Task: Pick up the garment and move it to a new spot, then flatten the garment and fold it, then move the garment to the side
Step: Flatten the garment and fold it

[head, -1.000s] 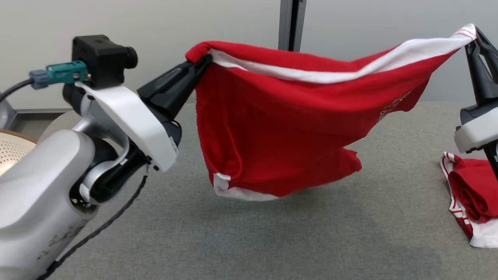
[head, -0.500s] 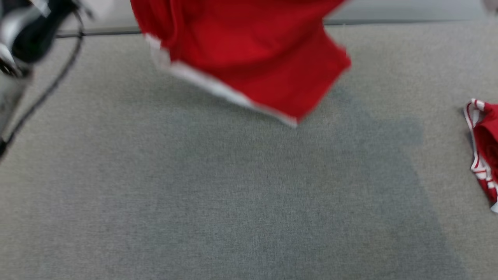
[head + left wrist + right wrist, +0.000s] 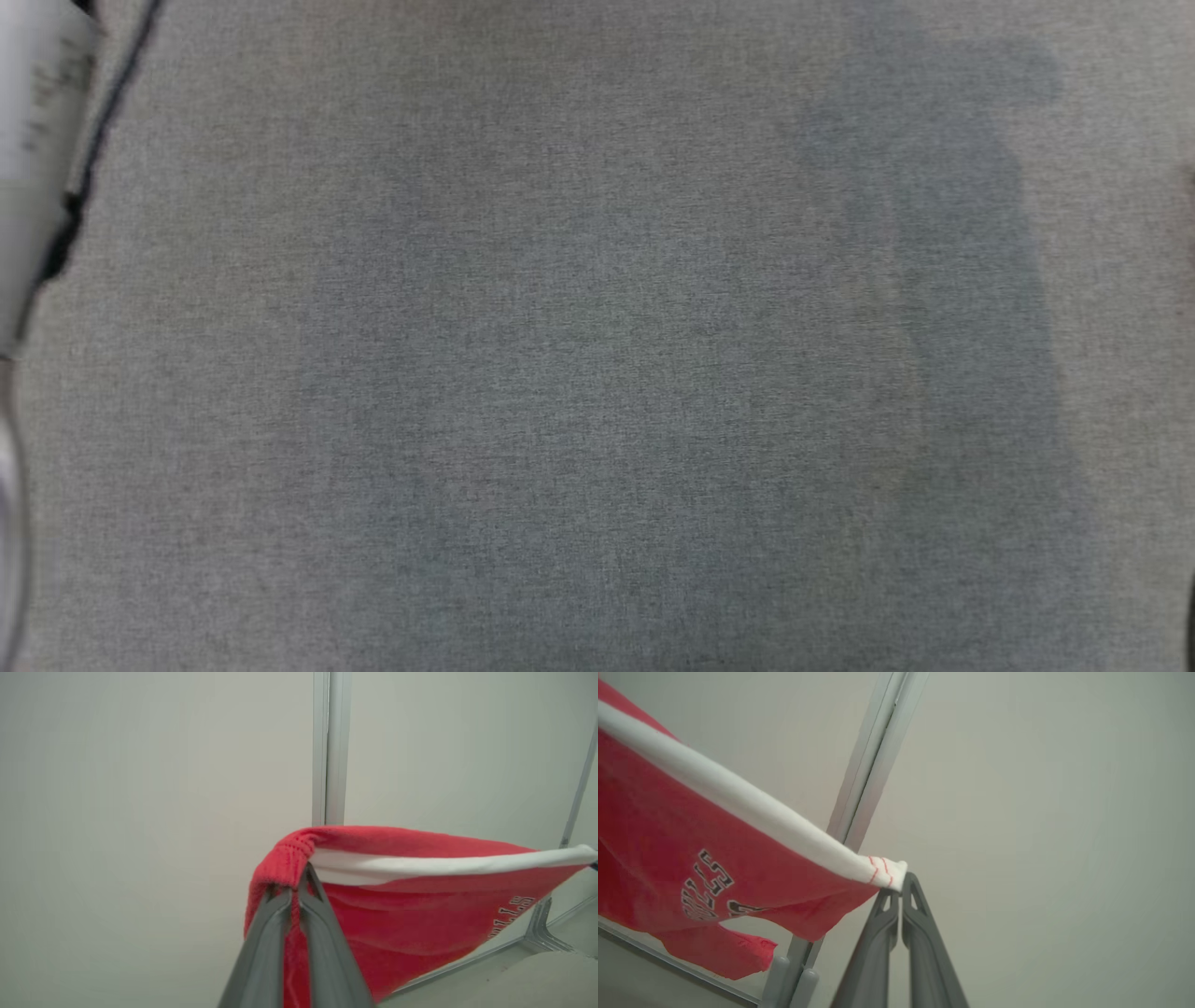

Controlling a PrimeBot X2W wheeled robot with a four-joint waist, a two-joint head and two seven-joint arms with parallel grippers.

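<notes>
Two grippers up: what have they got? [observer]

Left gripper [image 3: 298, 887]: fingers clamped on a bunched red corner of the garment [image 3: 397, 919]. Right gripper [image 3: 903, 887]: pinched tight on the opposite corner, at the end of the white band [image 3: 752, 807] with its thin red stripes. [me]

Where does the cloth sit? [observer]

In the air, strung between my two grips. Top edge is drawn nearly straight. The red body sags below it, and the black-and-white lettering [image 3: 707, 886] faces my right wrist. Right wrist view shows a loose lower flap with a ragged edge hanging free of everything. [me]

Room underneath? [observer]

Head view looks onto the grey cloth tabletop [image 3: 597, 373], crossed by soft shadows [image 3: 934, 280]. My pale forearm [image 3: 37, 140] and a dark cable [image 3: 98, 131] clip its upper left edge. Left wrist view catches a rounded table corner low on the right. [me]

And beyond? [observer]

A metal floor rail [image 3: 467, 961] runs past the table. An upright metal post [image 3: 329, 746] stands behind the garment's top edge, well apart from it. A plain pale wall [image 3: 140, 812] backs it all. [me]
</notes>
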